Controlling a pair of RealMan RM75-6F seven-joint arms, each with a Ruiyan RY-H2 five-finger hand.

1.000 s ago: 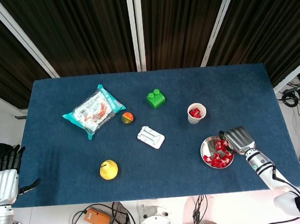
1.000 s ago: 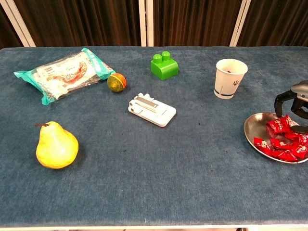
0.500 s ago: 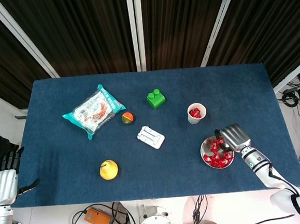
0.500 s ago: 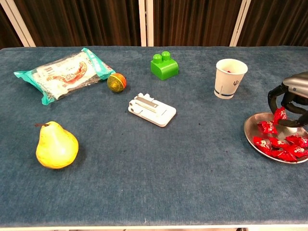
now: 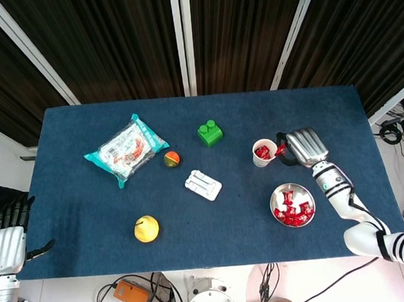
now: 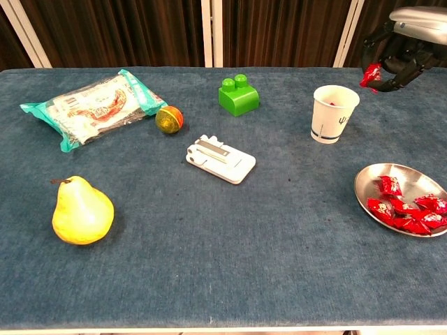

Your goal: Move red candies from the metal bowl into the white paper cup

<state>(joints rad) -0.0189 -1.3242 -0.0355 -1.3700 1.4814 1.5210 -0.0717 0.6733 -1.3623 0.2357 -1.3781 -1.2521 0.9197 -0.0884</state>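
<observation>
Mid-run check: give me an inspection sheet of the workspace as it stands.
Surface: blue cloth table.
Job's things: white paper cup upright, red candy inside; metal bowl holds several red candies.
Clutter: snack packet, green block, small ball, white plastic part, yellow pear.
Hands: right hand pinches one candy beside and above the cup; left hand off the table, holds nothing.
Cables: on the floor, below the table edge.
Surroundings: dark curtains.

red candies (image 6: pixel 408 213) | white paper cup (image 6: pixel 334 113) | yellow pear (image 6: pixel 82 211) | green block (image 6: pixel 237 95)
</observation>
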